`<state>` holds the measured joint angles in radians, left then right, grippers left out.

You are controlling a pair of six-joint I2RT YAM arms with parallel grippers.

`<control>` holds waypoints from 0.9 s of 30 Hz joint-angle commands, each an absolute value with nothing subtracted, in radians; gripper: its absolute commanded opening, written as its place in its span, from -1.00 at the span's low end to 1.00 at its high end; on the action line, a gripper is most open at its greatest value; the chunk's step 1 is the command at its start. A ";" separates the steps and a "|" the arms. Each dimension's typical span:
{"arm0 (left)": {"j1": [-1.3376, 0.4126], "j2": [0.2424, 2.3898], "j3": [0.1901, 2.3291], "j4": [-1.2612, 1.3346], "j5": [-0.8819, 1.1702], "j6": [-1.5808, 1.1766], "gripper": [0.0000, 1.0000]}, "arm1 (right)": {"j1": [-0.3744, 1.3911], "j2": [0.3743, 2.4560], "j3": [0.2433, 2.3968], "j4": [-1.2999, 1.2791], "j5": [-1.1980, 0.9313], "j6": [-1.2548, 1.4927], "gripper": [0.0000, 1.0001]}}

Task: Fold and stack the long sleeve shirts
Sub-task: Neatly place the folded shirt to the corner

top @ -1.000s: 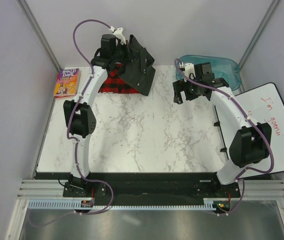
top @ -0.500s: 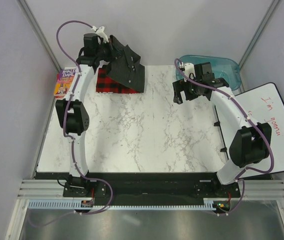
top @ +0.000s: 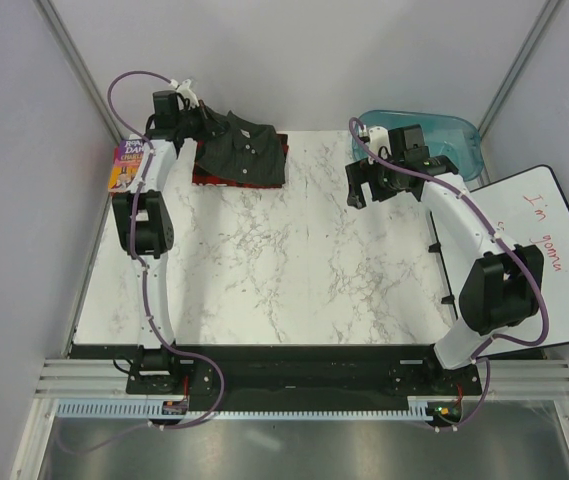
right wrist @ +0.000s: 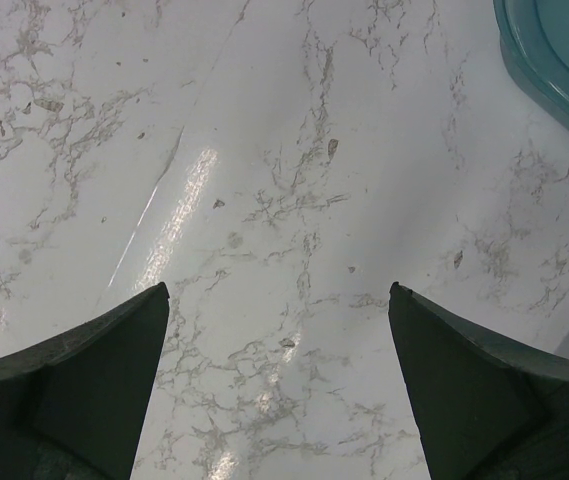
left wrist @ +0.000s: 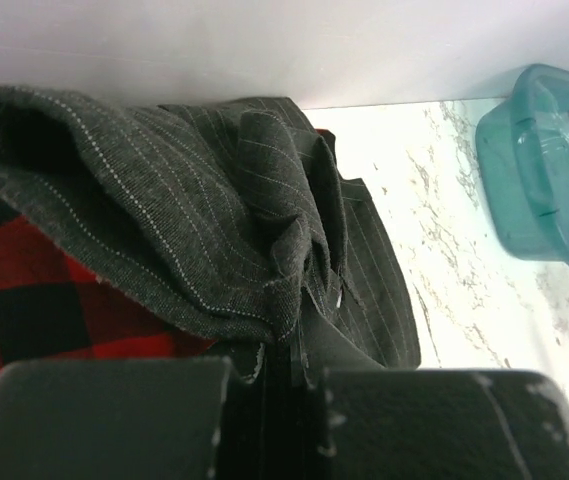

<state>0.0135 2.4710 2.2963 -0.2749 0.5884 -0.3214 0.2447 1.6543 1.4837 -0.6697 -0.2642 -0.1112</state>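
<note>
The dark pinstripe shirt (top: 242, 155) is folded into a compact near-square at the far-left corner of the counter (top: 304, 260), on top of the red-and-black plaid shirt (top: 204, 177). Only a thin plaid border shows, along the left and near edges. The collar end seems to face the far wall, w/ the button line running roughly far-to-near. The long axis is hard to call, since the fold is nearly as wide as deep.

The left gripper (top: 196, 122) is at the shirt's far-left edge. Its wrist cam shows what the top view can't: the gripper (left wrist: 299, 345) is closed tight on a bunched fold of pinstripe shirt (left wrist: 194, 200), w/ pale dotted stripes on charcoal weave, and plaid shirt (left wrist: 24, 300) is underneath at left.

The right gripper (top: 379, 180) is up over the far-right counter, beside the teal bin (top: 444, 135). Its jaws are spread wide w/ nothing in them, and the wrist view (right wrist: 279, 290) shows bare marble between the fingers and a bin corner (right wrist: 554, 60).

A book (top: 129, 165) lies left of the shirts.
</note>
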 commanded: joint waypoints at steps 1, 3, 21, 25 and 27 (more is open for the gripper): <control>-0.002 2.474 2.338 -0.175 0.650 -0.221 -0.89 | 0.250 1.660 1.489 -0.672 -0.267 -0.129 0.96; -0.002 2.474 2.335 -0.170 0.647 -0.189 -0.89 | 0.250 1.658 1.488 -0.673 -0.267 -0.130 0.96; 0.109 2.455 2.272 -0.234 0.439 -0.069 0.47 | 0.249 1.663 1.493 -0.670 -0.275 -0.137 0.96; 0.155 2.389 2.246 -0.334 0.344 -0.022 0.48 | 0.250 1.690 1.512 -0.666 -0.288 -0.135 0.96; 0.164 2.343 2.160 -0.336 0.362 0.029 0.48 | 0.249 1.700 1.525 -0.663 -0.302 -0.132 0.96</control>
